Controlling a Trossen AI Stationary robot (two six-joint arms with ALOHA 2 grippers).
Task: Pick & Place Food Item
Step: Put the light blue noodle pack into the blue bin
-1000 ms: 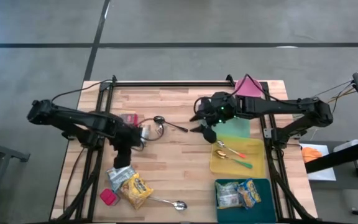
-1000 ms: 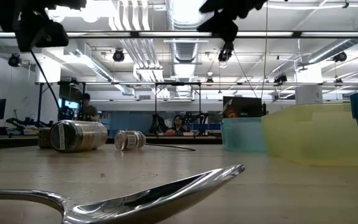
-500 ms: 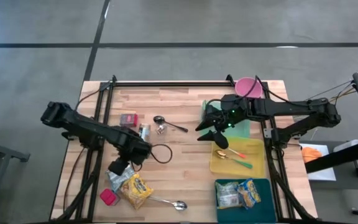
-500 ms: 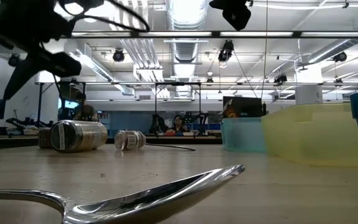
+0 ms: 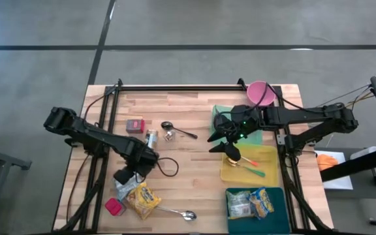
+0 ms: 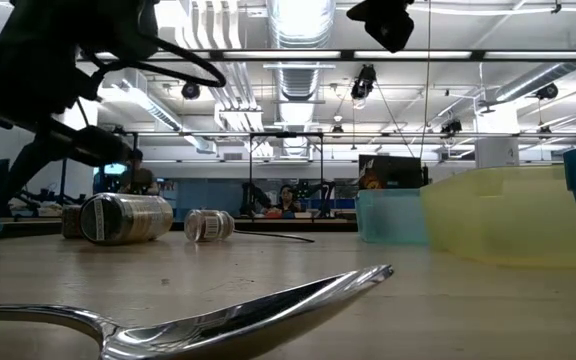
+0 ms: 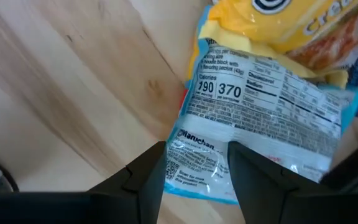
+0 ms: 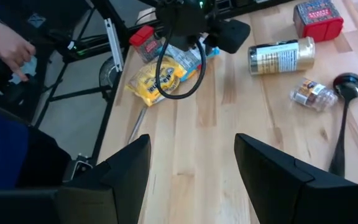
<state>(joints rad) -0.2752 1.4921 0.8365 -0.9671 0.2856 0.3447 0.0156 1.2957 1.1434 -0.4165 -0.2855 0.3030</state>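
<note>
Apparently, left gripper [image 7: 194, 165] jaws straddle a crinkly foil packet [image 7: 253, 134]; right gripper [image 8: 191, 168] gapes empty.

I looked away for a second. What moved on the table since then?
The left gripper swung toward the table's front, down over the noodle packet, fingers open astride it. The right gripper drew back over the yellow tray, empty. Spoons, jars and packets stayed put.

I see a black ladle [image 5: 175, 128] lying mid-table, a metal spoon [image 5: 178, 213] at the near edge, a pink bowl [image 5: 260, 92] far right, and utensils [image 5: 245, 161] in the yellow tray [image 5: 269, 175].
</note>
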